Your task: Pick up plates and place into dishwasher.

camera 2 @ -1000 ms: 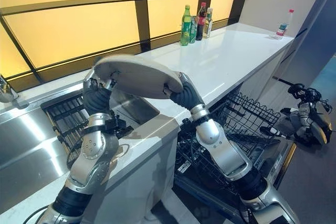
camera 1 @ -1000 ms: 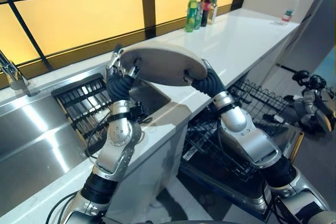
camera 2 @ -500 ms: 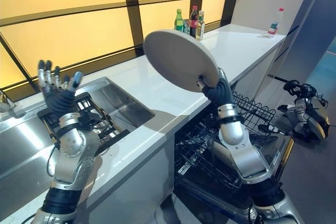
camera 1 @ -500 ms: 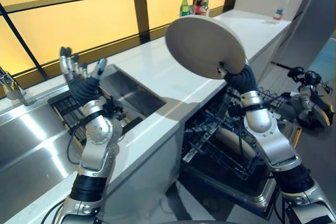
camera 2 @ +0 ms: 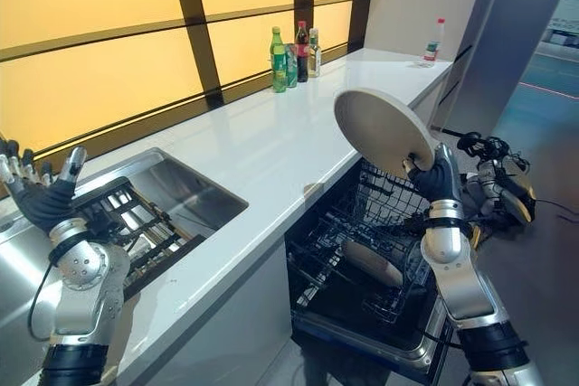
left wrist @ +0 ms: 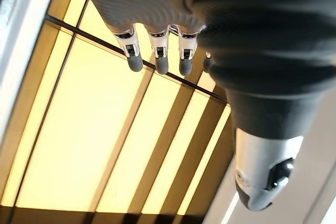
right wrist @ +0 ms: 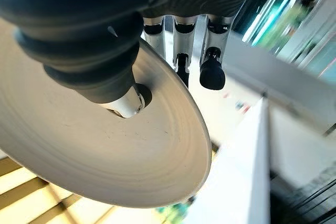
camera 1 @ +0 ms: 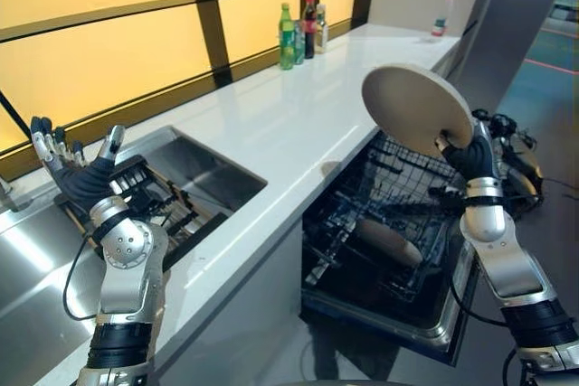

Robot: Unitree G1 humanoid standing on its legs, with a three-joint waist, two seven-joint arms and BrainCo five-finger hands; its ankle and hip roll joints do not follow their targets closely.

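Open dishwasher rack [camera 1: 389, 223] lay below the raised plate [camera 1: 416, 110]; another plate [camera 1: 387, 241] already occupied its centre.

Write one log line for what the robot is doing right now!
right hand: pinching plate above open dishwasher | left hand: open, raised over sink | plate: tilted, not yet racked

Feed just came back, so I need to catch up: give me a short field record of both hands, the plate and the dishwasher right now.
right hand: shut on the plate's lower rim, above the rack
plate: beige, round, tilted on edge over the open dishwasher
left hand: open, raised over the sink, holding nothing
dishwasher rack: pulled out, one plate already lying in it
sink: dark rack inside
bottles: standing at the back of the counter
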